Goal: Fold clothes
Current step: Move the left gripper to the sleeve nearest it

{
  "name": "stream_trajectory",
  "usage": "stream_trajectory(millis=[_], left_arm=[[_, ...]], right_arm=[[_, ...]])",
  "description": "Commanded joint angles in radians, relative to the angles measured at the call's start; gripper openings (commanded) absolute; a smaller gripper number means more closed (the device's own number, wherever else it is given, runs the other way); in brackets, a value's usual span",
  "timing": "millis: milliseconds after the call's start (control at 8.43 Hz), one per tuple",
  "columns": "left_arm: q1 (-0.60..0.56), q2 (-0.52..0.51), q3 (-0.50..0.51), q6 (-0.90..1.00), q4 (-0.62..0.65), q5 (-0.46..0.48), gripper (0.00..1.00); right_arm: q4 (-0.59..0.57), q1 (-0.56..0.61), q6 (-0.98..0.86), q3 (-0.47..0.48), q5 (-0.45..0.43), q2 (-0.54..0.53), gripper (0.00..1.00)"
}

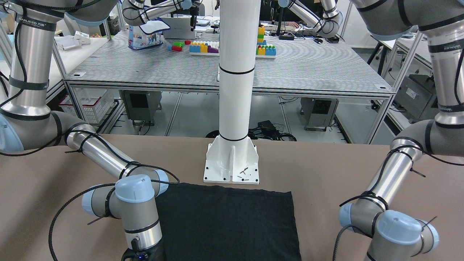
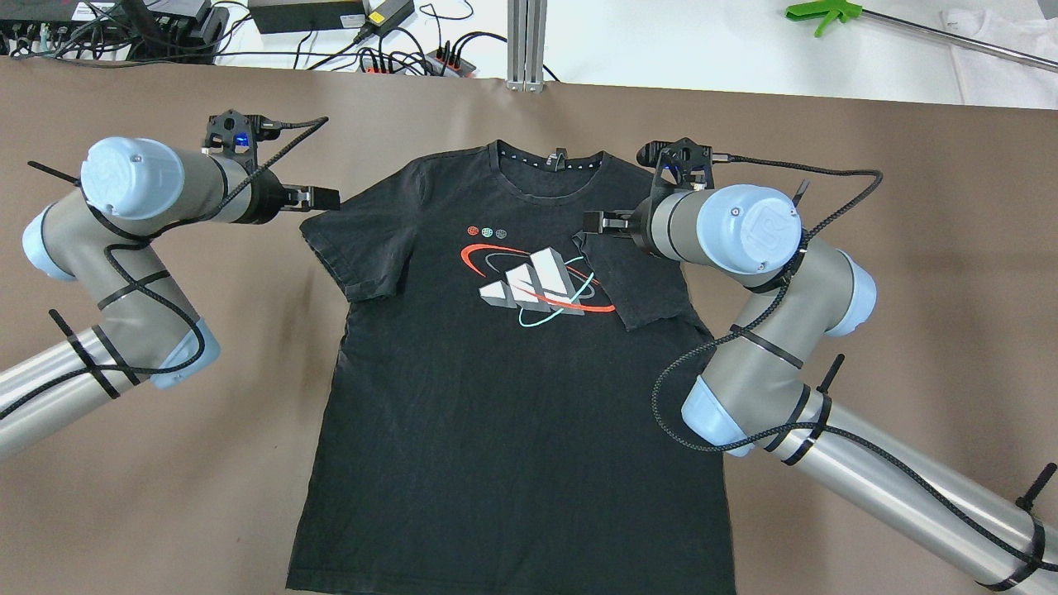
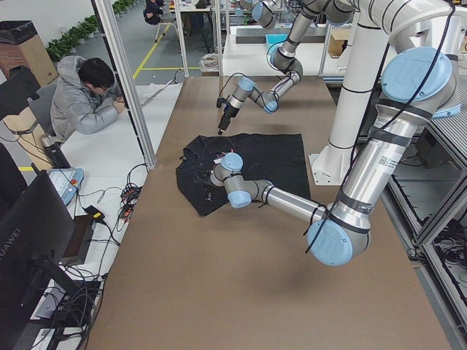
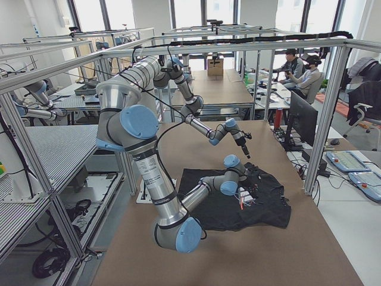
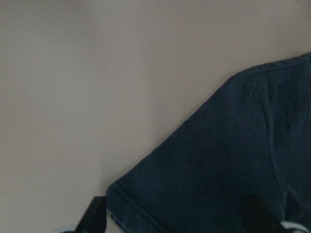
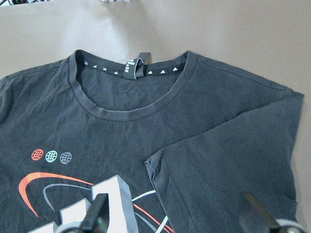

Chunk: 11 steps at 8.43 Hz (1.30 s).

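Clothes (image 2: 512, 397): one black T-shirt, spread face up at the middle of the tabletop (image 2: 909, 207), with the collar (image 2: 550, 165) toward the far edge and the hem toward the robot's edge. Looked soft, thin and light. Seemed likely to sag and drag rather than keep any shape, and neither fragile nor slippery on the brown surface.

Sleeve on the robot's right (image 2: 640, 285): turned inward, over part of the chest print (image 2: 537, 281). Sleeve on the robot's left (image 2: 364, 240): laid flat and outward, not yet folded. Probably best taken by a pinch at a hemmed edge or shoulder seam, where the cloth was doubled and firmer.

Left gripper (image 2: 318, 198): hovered at the outer edge of the left-hand sleeve, jaws wide apart with nothing clamped. It did not touch the cloth.

Right gripper (image 2: 602, 221): hung over the folded sleeve near the shoulder, jaws likewise spread wide, holding nothing.
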Motion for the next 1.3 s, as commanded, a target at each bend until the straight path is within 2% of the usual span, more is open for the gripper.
stream_trajectory(millis=[0,237,712,830,949,1067,1186], left_arm=[[0.079,0.033,0.001,0.005,-0.008,0.089,1.00],[0.134,0.032,0.016,0.010,-0.006,0.167,1.00],[0.142,0.012,0.083,0.017,-0.009,0.178,1.00],[0.143,0.012,0.086,0.017,-0.009,0.178,0.96],[0.143,0.012,0.089,0.017,-0.009,0.176,0.86],[0.143,0.010,0.090,0.017,-0.009,0.176,0.62],[0.142,0.000,0.090,0.014,-0.008,0.176,0.53]], right_arm=[[-0.003,0.003,0.003,0.012,0.004,-0.009,0.94],[-0.001,0.003,0.003,0.012,0.004,-0.012,0.94],[0.004,0.003,0.002,0.013,0.004,-0.032,0.94],[0.004,0.001,0.002,0.013,0.004,-0.032,0.94],[0.004,0.001,0.002,0.013,0.004,-0.033,0.94],[0.004,0.001,0.002,0.012,0.003,-0.033,0.94],[0.004,0.003,0.002,0.012,0.004,-0.035,0.94]])
